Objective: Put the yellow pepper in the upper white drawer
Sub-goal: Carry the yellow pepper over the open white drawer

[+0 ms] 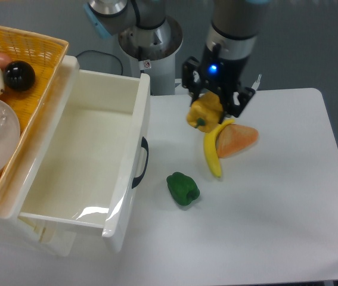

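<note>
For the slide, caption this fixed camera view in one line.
Gripper carries the yellow pepper above the table toward the open upper white drawer, past the banana.

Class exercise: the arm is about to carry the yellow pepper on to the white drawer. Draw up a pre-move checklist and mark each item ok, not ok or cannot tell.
1. Yellow pepper held in the gripper: ok.
2. Pepper lifted off the table: ok.
3. Upper white drawer open: ok.
4. Drawer interior free of objects: ok.
5. Pepper already over the drawer: not ok; it is to the right, near the banana.
6. Grip firmness: cannot tell.
</note>
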